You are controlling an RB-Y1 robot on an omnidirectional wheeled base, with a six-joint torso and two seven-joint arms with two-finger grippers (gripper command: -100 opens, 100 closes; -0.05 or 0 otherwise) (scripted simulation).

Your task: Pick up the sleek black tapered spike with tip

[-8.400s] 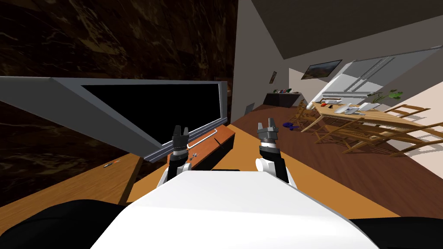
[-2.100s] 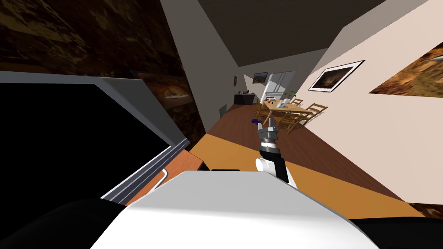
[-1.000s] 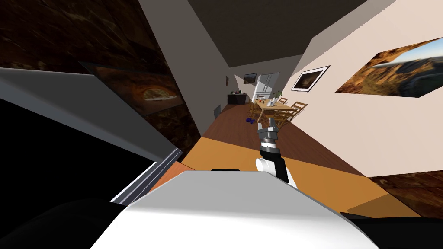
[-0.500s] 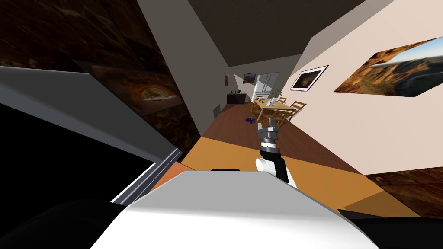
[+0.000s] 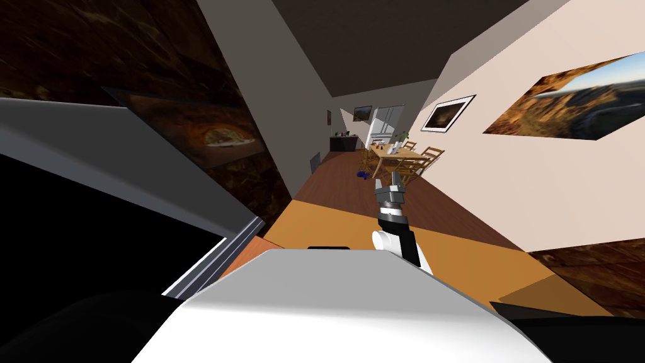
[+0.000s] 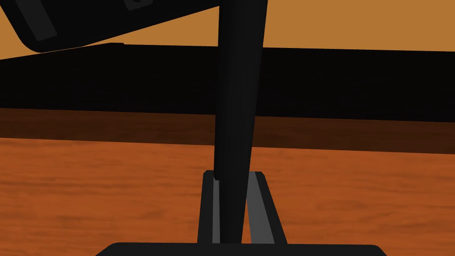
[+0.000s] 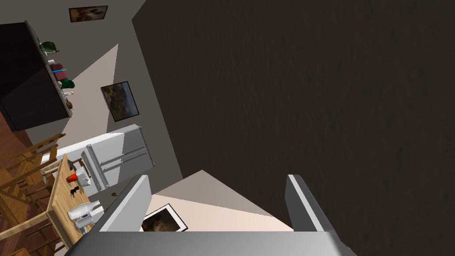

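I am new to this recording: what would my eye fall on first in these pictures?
First, the black spike, a long tapered rod clamped between the fingers of the left gripper above a reddish wooden surface. In the head view, the right gripper stands raised and open, with a large grey-framed black panel to its left and a landscape picture on the pale wall to its right.

Smooth matt black spike [image 6: 237, 89]. Reddish surface [image 6: 111, 191] wood-grained, matt. Wall [image 5: 94, 44] looks dark veined stone. Dining table [image 7: 60, 200] pale wood. Fridge [image 7: 120, 153] smooth grey.
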